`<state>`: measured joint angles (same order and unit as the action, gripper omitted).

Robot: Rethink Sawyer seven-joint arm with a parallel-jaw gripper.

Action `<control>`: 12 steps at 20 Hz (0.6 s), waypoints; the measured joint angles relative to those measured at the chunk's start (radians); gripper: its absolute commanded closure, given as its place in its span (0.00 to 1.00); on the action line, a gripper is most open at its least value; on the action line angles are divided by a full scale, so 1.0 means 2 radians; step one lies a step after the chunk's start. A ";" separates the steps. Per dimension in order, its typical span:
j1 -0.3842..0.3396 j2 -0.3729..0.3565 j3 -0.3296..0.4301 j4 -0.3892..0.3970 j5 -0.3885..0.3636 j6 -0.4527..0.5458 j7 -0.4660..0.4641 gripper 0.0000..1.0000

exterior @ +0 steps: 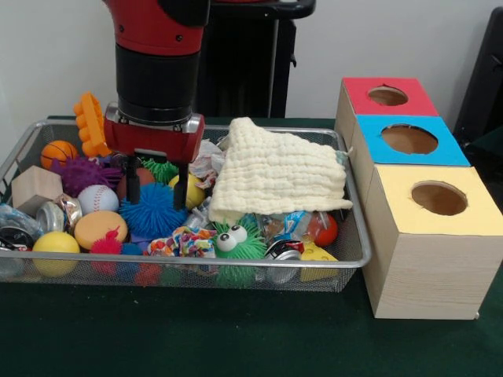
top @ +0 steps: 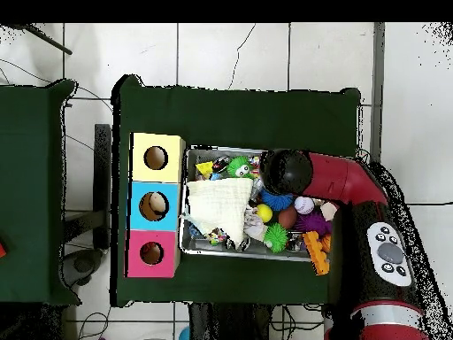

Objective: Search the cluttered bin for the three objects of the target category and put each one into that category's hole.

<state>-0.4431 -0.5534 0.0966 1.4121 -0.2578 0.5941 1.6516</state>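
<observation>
Front view, nearest first: dark green bench [exterior: 196, 338], then the silver wire-mesh bin [exterior: 189, 275] packed w/ toys. At its front edge sit a yellow ball [exterior: 55, 243], a green fuzzy toy with googly eyes [exterior: 240, 243] and a braided multicolour rope toy [exterior: 182, 242]. Behind those, a blue spiky rubber ball [exterior: 151, 212], a white baseball [exterior: 97, 198], a purple spiky ball [exterior: 82, 173], a small basketball [exterior: 58, 152]. A cream waffle-weave cloth [exterior: 275, 177] drapes over the bin's right half, hiding what's under it. Red-and-black arm's claw [exterior: 157, 185] hangs open, almost at full spread, holding nothing, black fingers [exterior: 181, 187] dipped just over the blue spiky ball. Right of the bin, touching it, stands a wooden box [exterior: 424, 259] w/ three round holes: yellow top [exterior: 440, 198] nearest, blue [exterior: 409, 140] next, red [exterior: 388, 96] farthest. Which category is wanted, can't tell.
</observation>
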 measured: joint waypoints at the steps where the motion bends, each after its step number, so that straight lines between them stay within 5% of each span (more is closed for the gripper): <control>1: 0.000 0.002 0.000 0.000 0.000 -0.002 0.000 0.00; 12: 0.000 0.017 -0.007 0.001 -0.002 -0.024 0.000 0.00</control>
<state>-0.4432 -0.5199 0.0820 1.4147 -0.2617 0.5452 1.6516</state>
